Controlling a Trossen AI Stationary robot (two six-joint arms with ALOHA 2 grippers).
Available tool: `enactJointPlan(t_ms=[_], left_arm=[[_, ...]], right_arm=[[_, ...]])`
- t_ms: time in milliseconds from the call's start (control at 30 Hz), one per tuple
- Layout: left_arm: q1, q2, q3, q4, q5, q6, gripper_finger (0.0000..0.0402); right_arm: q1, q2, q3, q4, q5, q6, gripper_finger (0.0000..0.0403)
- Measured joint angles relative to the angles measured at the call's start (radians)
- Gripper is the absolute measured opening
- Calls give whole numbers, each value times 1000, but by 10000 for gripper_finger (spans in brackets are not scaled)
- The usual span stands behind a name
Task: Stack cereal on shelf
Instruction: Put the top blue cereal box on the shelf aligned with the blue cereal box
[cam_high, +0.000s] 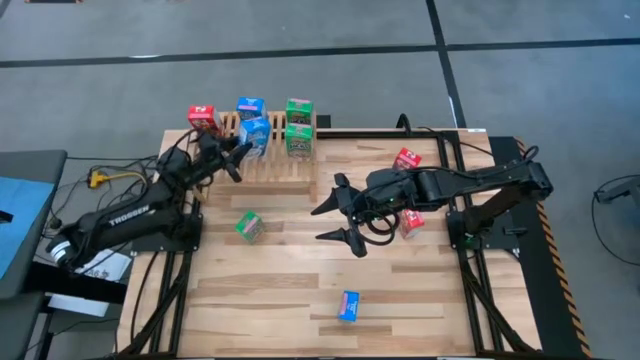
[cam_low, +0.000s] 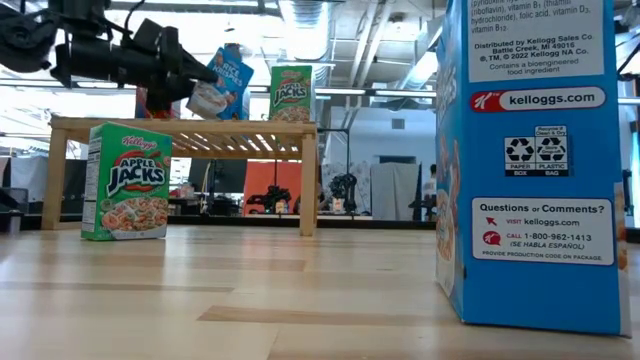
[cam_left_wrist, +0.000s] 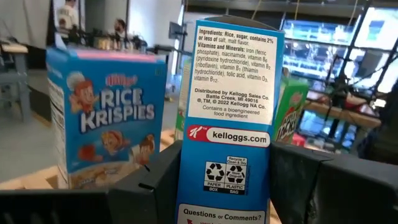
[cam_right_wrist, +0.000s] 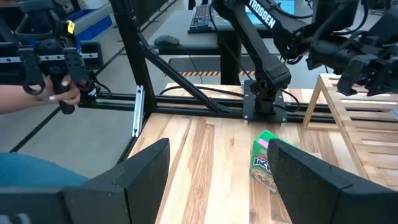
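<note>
The wooden slatted shelf (cam_high: 270, 160) stands at the table's far side. On it are a red cereal box (cam_high: 203, 118), a blue one (cam_high: 250, 107) and two green ones (cam_high: 299, 108) (cam_high: 298, 138). My left gripper (cam_high: 238, 155) is shut on another blue cereal box (cam_high: 254, 135) over the shelf; the low view shows this box (cam_low: 222, 85) tilted. My right gripper (cam_high: 335, 220) hangs open above the table's middle. Under its arm lies a red box (cam_high: 411, 222). On the table stand a green box (cam_high: 249, 226), a blue box (cam_high: 348, 306) and a red box (cam_high: 407, 158). My left gripper pinches the blue box between its two fingers (cam_left_wrist: 155, 183), one on each broad face, low on the box (cam_left_wrist: 189, 180). The box's narrow printed side faces the wrist. The fingers reach in about level from the table's left side. The box is tilted just above the shelf top (cam_low: 185, 125).
Both arms' bases and cables run along the table's left and right edges. A person's hand (cam_right_wrist: 62, 93) holds a controller beyond the table. The blue box (cam_low: 530, 160) stands close before the low camera. There is bare plank tabletop (cam_high: 280, 280) near the front.
</note>
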Motion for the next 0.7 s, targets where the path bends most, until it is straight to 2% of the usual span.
enactJointPlan(t_ms=[133, 333, 700], left_arm=[[31, 50, 0, 8, 43, 2, 176], [44, 100, 1, 74, 45, 0, 176], [44, 109, 1, 114, 41, 29, 182]], right_arm=[[0, 0, 0, -15, 0, 0, 296], [0, 0, 0, -15, 0, 0, 296], [0, 1, 0, -30, 0, 3, 296]])
